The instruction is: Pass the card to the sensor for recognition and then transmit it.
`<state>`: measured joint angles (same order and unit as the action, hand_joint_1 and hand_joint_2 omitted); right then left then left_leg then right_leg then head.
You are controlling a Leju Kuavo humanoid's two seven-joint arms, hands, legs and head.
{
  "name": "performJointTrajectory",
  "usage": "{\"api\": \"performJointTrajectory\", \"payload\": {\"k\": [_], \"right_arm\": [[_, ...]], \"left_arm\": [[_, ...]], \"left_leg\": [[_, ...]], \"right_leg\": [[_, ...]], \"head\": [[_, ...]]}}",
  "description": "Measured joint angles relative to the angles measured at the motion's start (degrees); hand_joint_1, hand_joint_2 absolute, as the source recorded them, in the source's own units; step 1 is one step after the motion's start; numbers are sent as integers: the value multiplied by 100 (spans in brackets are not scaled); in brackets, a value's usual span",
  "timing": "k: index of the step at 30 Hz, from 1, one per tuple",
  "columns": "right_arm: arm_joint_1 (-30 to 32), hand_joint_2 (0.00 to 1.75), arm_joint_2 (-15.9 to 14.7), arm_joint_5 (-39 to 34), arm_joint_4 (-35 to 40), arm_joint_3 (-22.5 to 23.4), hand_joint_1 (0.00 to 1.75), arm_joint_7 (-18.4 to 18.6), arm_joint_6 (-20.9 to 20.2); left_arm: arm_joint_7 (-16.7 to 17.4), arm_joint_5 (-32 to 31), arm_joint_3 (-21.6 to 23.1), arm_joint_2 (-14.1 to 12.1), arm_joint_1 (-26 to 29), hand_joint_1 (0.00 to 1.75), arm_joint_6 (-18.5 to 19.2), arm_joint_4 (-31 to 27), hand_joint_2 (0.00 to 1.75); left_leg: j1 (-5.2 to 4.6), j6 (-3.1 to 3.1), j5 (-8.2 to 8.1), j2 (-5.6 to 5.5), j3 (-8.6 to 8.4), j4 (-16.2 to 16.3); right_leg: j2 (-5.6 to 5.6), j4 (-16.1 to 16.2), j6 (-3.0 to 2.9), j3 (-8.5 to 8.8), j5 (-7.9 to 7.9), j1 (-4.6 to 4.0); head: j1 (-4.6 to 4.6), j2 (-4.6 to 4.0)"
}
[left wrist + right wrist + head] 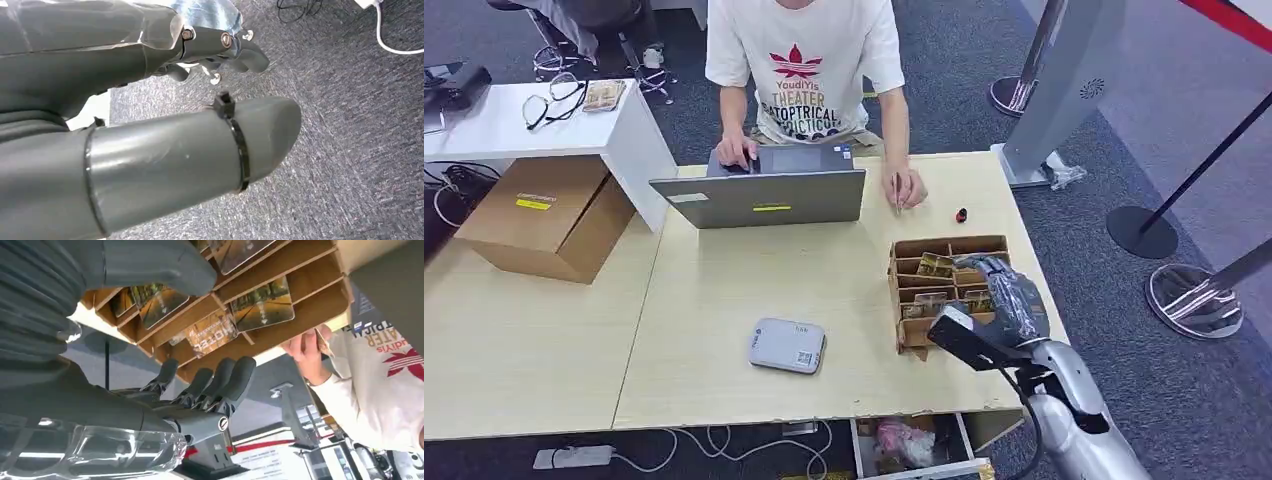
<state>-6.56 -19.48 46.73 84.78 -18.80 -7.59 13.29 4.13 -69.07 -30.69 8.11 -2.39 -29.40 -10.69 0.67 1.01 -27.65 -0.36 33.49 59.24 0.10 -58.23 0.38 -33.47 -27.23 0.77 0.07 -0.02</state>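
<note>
Office: carpet floor (944, 90), desks, laptop (759, 197), queue barriers (1146, 228).

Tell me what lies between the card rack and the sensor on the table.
Nothing visible does. The rack stands at the table's right side with the right hand over its cards; the sensor lies flat to its left, with bare tabletop between them. The laptop sits farther back, off that line.

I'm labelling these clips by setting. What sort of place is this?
Probably an office or lobby set up as a reception desk: a person working at a laptop on a wooden table, a card rack, a reader, and barrier posts on grey carpet.
</note>
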Motion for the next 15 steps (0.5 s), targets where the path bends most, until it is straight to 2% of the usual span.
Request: {"api": "performJointTrajectory", "payload": {"k": [5,6,12,15], "right_arm": [[6,175,-66,92,37,31,72,46,-11],[8,175,-92,92,46,46,79,48,-22],[10,175,-205,68,46,79,68,26,-120],[-4,175,-208,66,24,76,68,13,-173]], "left_arm": [[0,0,-2,0,2,0,0,0,0],[0,0,-2,0,2,0,0,0,0],[-9,20,-9,0,3,0,0,0,0],[-9,48,-35,0,3,0,-4,0,0]], "left_leg": [[0,0,0,0,0,0],[0,0,0,0,0,0],[-1,-2,-1,0,1,0],[0,-2,-1,0,1,0]], "right_leg": [[0,0,0,0,0,0],[0,0,0,0,0,0],[0,0,0,0,0,1],[0,0,0,0,0,0]], "head": [[0,0],[0,0],[0,0],[0,0]]}}
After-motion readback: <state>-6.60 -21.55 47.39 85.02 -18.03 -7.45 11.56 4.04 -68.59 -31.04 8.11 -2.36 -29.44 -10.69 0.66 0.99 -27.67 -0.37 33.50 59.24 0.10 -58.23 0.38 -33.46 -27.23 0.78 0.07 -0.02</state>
